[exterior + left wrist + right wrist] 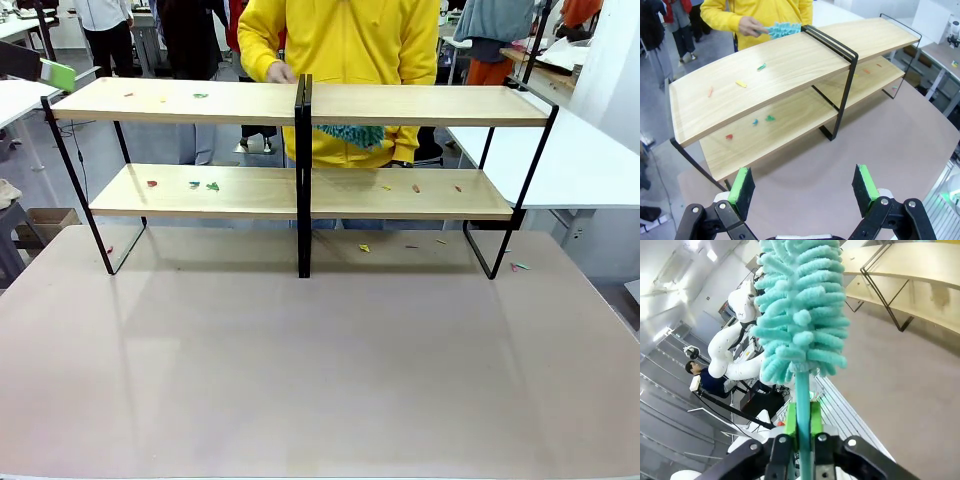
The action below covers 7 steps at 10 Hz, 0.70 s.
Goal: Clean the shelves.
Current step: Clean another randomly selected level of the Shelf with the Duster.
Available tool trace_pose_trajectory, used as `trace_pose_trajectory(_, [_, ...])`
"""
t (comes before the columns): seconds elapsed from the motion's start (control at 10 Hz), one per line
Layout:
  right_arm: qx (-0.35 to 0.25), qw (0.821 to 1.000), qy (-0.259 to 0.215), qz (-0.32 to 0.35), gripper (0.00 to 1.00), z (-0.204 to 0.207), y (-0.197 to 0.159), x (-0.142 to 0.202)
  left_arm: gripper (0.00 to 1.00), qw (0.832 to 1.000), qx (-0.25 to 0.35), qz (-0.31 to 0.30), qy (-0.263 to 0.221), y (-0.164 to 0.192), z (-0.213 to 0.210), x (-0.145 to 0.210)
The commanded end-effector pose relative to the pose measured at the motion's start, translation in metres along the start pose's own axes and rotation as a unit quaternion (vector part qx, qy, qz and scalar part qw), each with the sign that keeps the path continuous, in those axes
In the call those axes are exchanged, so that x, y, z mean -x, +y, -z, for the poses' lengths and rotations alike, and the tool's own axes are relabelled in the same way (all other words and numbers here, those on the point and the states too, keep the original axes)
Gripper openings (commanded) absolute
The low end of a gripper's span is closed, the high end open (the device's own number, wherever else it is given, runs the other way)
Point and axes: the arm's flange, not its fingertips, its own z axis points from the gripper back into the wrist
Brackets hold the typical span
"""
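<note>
- Standing across the far half of the table (320,380), the shelves (200,101) face you, with a person just behind them. Coloured scraps (203,185) dot the boards.
- Right gripper (802,420) is pinched on the thin handle of a teal duster (800,315), head up.
- Left gripper (804,186) is spread wide, nothing between the pads.
- My read: the boards are stiff, the frame thin and probably light, so it may slide if you push hard. Brush lightly. If you brace it, take the central post (303,170) with the left.
- Duster head looks soft and the scraps light: expect scatter.
</note>
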Motion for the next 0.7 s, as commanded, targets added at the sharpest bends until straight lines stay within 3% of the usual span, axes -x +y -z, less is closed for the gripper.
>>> trace_pose_trajectory(0.0, [0.000,1.000,0.002,-0.017,0.12,-0.001,0.002,-0.001,1.00,1.000,-0.002,0.003,0.000,0.001,0.000,0.000])
trace_pose_trajectory(0.3, [0.001,1.000,0.001,0.000,0.12,0.000,0.000,0.000,1.00,1.000,-0.002,0.003,0.000,0.001,0.000,0.000])
trace_pose_trajectory(0.4, [0.041,0.997,0.066,0.007,0.12,0.034,0.009,-0.006,1.00,1.000,-0.002,0.003,0.000,0.001,0.000,0.000])
trace_pose_trajectory(0.5, [0.083,0.990,0.118,-0.006,0.12,0.088,0.026,-0.034,1.00,1.000,-0.002,0.003,0.000,0.001,0.000,0.000])
trace_pose_trajectory(0.6, [0.153,0.968,0.194,-0.042,0.12,0.163,0.053,-0.067,1.00,1.000,-0.002,0.003,0.000,0.001,0.000,0.000])
